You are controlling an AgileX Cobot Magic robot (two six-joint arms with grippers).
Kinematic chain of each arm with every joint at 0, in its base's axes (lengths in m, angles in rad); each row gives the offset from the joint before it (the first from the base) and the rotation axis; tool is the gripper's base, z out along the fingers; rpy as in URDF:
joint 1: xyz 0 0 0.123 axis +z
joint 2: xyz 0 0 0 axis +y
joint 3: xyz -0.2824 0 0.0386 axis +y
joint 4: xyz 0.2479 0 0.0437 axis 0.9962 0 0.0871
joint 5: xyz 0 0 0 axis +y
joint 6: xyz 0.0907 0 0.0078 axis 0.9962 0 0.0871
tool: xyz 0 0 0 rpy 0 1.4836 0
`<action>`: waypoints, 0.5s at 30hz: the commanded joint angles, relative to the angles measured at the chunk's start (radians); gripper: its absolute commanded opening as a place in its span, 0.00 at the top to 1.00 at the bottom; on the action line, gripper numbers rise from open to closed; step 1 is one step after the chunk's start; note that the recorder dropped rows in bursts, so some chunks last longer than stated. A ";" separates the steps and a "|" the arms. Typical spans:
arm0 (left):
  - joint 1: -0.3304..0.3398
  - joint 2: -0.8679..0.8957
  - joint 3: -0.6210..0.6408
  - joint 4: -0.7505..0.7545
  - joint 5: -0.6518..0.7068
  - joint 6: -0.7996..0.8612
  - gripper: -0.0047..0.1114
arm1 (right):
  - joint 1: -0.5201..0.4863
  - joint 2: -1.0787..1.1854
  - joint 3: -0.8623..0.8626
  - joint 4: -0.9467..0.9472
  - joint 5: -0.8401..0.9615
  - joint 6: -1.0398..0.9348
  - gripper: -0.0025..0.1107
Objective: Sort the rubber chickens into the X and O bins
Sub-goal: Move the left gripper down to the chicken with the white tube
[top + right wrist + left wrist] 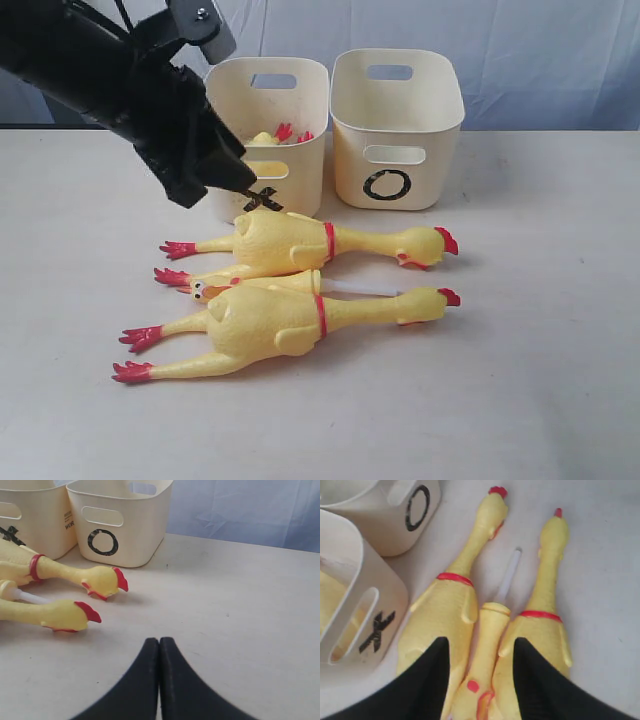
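Though above it, open fingers [432,680] of left tool [481,642] astride the small chicken [488,625].

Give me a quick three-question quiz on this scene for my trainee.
1. True or false: the right gripper is open.
2. A chicken already shows inside which bin? A) X B) O C) both
3. Fill in: the left gripper, with the small chicken framed between its fingers in the wrist view, is ___ (open/shut).

Key:
1. False, it is shut.
2. A, the X bin.
3. Open.
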 commanded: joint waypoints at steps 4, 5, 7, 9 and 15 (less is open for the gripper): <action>-0.116 0.090 0.007 0.041 0.002 -0.009 0.62 | 0.004 -0.004 0.001 0.000 -0.011 -0.002 0.99; -0.129 0.102 0.007 0.051 -0.020 -0.009 0.62 | 0.004 -0.004 0.001 0.000 -0.011 -0.002 0.99; -0.158 0.132 0.007 0.072 -0.086 -0.009 0.62 | 0.004 -0.004 0.001 0.000 -0.011 -0.002 0.99; -0.181 0.168 0.007 0.085 -0.170 -0.009 0.62 | 0.004 -0.004 0.001 0.000 -0.011 -0.002 0.99; -0.194 0.267 0.007 0.105 -0.205 -0.009 0.62 | 0.004 -0.004 0.001 0.000 -0.013 -0.002 0.99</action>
